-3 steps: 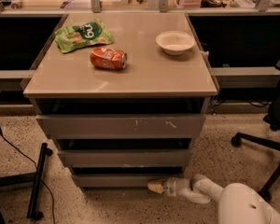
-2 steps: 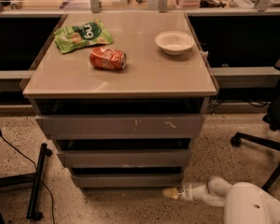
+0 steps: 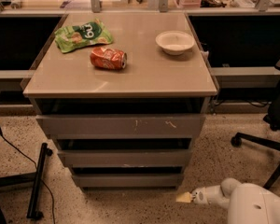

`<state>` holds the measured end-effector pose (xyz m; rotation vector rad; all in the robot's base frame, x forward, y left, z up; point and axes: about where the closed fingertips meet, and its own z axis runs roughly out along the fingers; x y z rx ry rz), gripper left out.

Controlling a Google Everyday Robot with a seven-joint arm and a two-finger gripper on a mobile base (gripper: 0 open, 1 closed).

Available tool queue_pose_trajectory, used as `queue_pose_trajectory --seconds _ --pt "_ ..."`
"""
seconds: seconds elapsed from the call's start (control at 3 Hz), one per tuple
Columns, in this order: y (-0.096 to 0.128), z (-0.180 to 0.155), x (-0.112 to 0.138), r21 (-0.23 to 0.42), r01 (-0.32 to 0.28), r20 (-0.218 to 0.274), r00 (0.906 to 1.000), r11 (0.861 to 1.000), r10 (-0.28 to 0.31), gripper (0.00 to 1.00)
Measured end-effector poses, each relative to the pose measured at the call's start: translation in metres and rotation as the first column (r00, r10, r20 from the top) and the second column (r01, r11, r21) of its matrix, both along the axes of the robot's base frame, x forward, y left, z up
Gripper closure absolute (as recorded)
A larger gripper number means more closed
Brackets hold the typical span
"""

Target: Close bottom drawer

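Grey bottom drawer (image 3: 127,179); white, yellow-tipped gripper (image 3: 184,198) at its lower right.

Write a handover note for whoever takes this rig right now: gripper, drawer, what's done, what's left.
Gripper: low near the floor, just off the right end of the bottom drawer, not touching it.
Bottom drawer: its front looks pushed in, set back under the middle drawer, with none of its interior showing.
Done: the closing push appears to be made.
Left: confirm that the drawer is fully seated, which this view cannot settle. If it is not, press the front again.
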<state>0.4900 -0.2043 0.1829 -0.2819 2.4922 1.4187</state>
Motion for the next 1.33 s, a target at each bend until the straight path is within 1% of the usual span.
queue_pose_trajectory --seconds 0.67,1.0,1.33 --pt "0.0015 -0.0004 0.0009 0.0 -0.001 0.005 1.0 1.0 0.001 0.13" --pt "0.0016 -0.0004 0.0009 0.0 -0.001 0.005 1.0 1.0 0.001 0.0" --pt "0.0016 -0.0004 0.0009 0.0 -0.001 0.005 1.0 1.0 0.001 0.0"
